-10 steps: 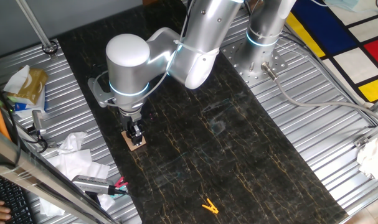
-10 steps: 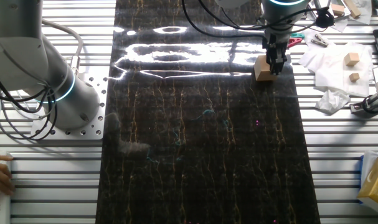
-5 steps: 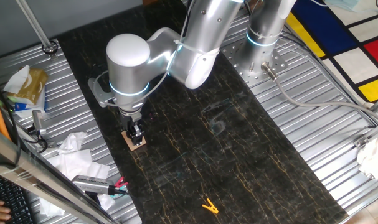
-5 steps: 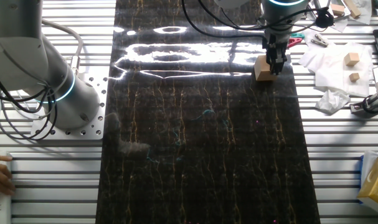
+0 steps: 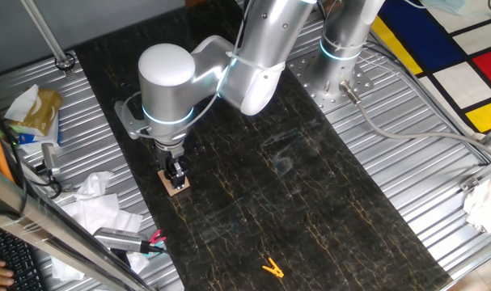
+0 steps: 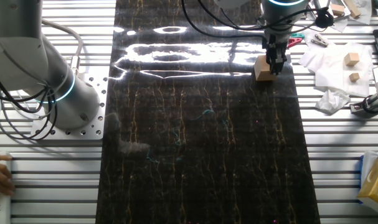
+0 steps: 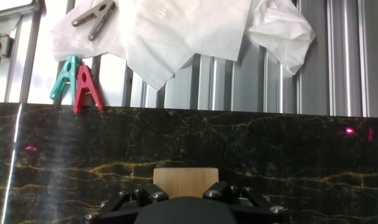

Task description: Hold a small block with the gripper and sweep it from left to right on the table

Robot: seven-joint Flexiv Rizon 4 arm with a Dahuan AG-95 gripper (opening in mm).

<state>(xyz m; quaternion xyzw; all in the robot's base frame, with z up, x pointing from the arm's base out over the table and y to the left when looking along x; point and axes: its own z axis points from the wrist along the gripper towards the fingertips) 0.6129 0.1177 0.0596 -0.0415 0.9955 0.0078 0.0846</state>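
The gripper [image 5: 177,175] points straight down with its black fingers clamped on the small block [image 5: 176,187], which rests flat on the table [image 5: 310,194]; a low, upright hold like that suits dragging the cube without tipping it. The block sits close to the marble's edge, just inside the ribbed metal border [image 7: 338,74]. Beyond that border lie red and teal clothespins [image 7: 76,84] and white tissue [image 7: 176,31]. The marble's width lies open for the sweep.
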